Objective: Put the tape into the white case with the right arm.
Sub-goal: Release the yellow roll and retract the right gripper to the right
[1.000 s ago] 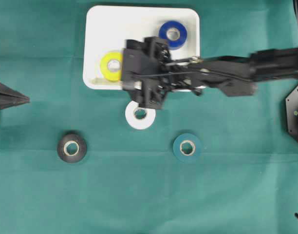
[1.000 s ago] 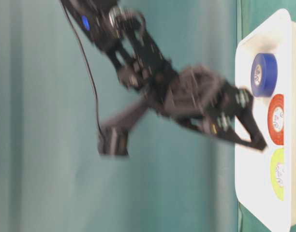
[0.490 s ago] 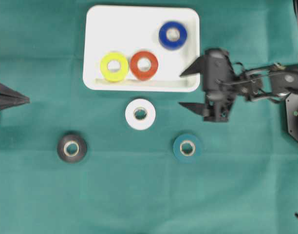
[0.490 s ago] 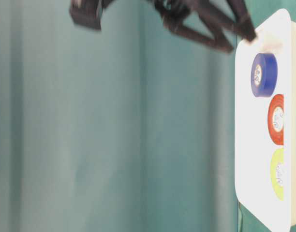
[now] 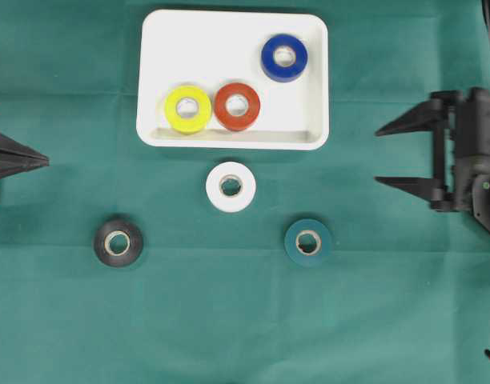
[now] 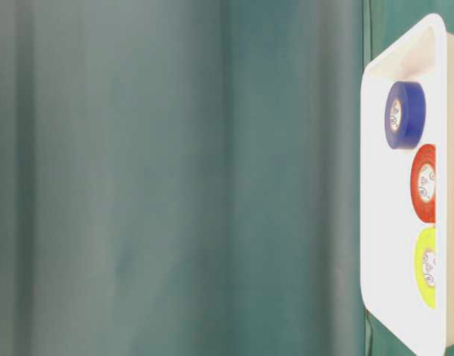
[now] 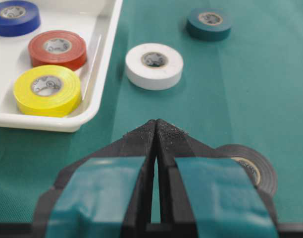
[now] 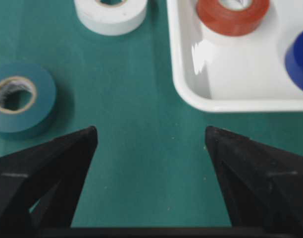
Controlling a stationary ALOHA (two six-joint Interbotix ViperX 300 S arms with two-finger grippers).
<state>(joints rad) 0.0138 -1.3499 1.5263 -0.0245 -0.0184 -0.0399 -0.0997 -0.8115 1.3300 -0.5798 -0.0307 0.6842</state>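
The white case (image 5: 229,36) lies at the top centre and holds a yellow tape (image 5: 188,109), a red tape (image 5: 237,106) and a blue tape (image 5: 284,58). On the green cloth below it sit a white tape (image 5: 230,186), a teal tape (image 5: 308,242) and a black tape (image 5: 118,242). At the far right my right gripper (image 5: 379,156) stands open and empty, well clear of the case; its wrist view shows the teal tape (image 8: 20,99) and the case corner (image 8: 191,94). My left gripper (image 5: 45,162) rests shut at the left edge, with nothing between its fingers.
A green cloth covers the whole table. Part of the black arm base (image 5: 487,188) sits at the right edge. The table-level view shows the case (image 6: 383,185) on its side with the three rolls in it and a green curtain behind.
My right arm has pulled back from over the case to the far right edge, open and empty. The red tape, hidden under the arm a second ago, now shows lying in the case.
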